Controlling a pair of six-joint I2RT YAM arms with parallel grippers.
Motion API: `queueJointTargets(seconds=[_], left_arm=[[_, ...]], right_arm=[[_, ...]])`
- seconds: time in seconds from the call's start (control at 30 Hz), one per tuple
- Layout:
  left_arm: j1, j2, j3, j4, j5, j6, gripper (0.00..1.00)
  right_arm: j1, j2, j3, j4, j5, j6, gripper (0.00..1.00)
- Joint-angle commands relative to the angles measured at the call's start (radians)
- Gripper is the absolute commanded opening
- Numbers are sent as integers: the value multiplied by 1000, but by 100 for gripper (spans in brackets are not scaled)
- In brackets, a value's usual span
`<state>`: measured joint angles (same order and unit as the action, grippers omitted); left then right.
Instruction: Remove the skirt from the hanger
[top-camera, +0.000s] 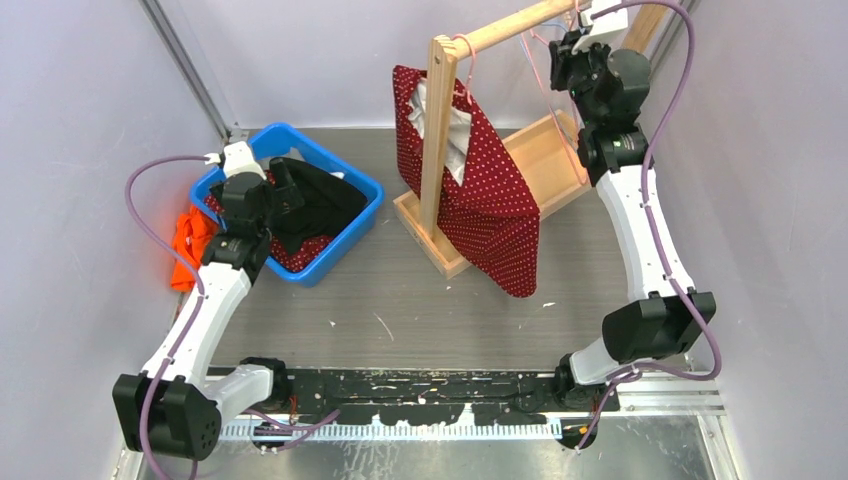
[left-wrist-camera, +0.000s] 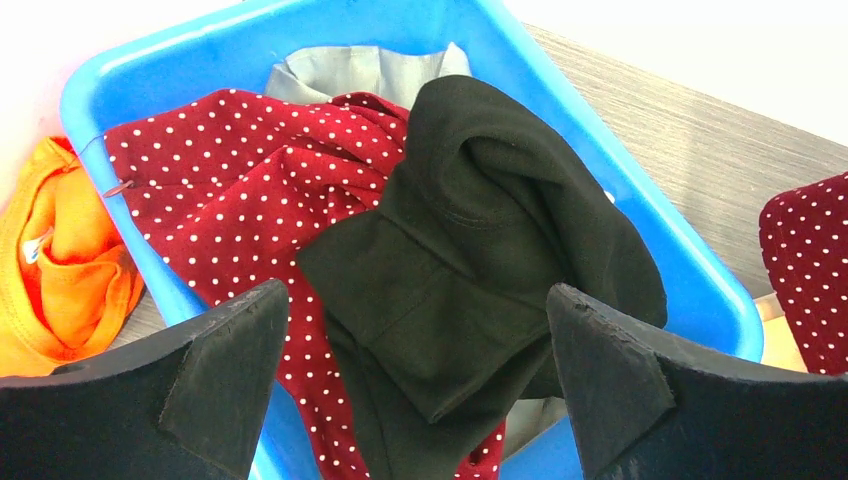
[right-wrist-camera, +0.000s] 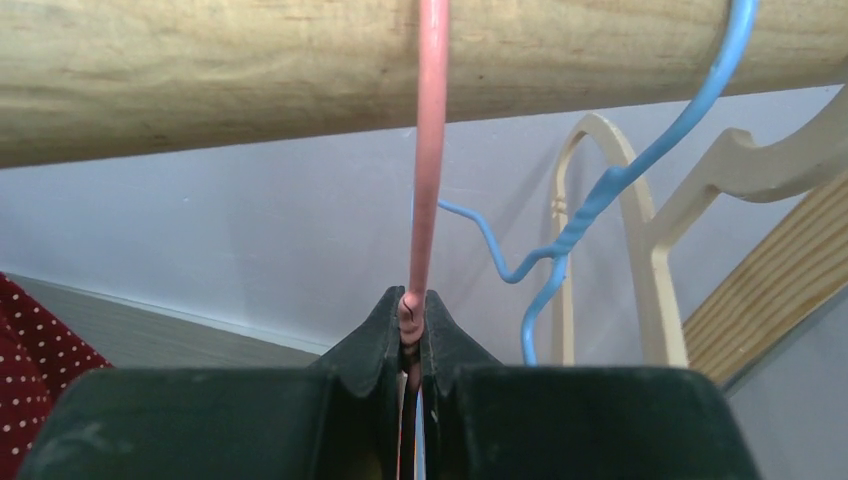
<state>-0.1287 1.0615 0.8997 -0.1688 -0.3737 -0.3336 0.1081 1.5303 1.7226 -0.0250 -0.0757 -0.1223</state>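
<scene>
Cloth skirt (top-camera: 492, 205), wooden rack (top-camera: 436, 140)

Left gripper (left-wrist-camera: 415, 305) hangs with jaws wide; right gripper (right-wrist-camera: 413, 305) raised, jaws pinched.

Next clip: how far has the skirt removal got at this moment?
Done: a black garment and a red dotted garment already lie in the blue bin, below the open left hand. In hand: the right hand is shut on a pink hanger just under the wooden rod. Left: a red dotted skirt hangs from that rod, not yet removed.
</scene>
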Motion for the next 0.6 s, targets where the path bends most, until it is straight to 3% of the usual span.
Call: queueJointTargets(seconds=[0.0,0.07,0.2,0.33,0.4,0.47,0.57], left_arm=[[-4,1,5,63,15,3,99],[-3,2,5,62,20,4,99],[-3,-5,0,62,20,0,99],[-3,-3,-8,67,21,-6,99],[-3,0,-8,66,25,-8,99],[-3,0,-7,65,24,-7,99],[-3,3,-7,66,21,-5,99]], right_arm=[[-25,-15,-115,-125,-92,59,13],[-25,-18,-150,-117,-90,59,21],[-26,-15,-157,-126,-64,55,24],[-25,-36,-176,-81,4,74,63],[-25,-61,-206,-42,35,82,77],[-26,-92,-228,-20,68,81,84],[-26,-131,-257,-4,90,82,87]])
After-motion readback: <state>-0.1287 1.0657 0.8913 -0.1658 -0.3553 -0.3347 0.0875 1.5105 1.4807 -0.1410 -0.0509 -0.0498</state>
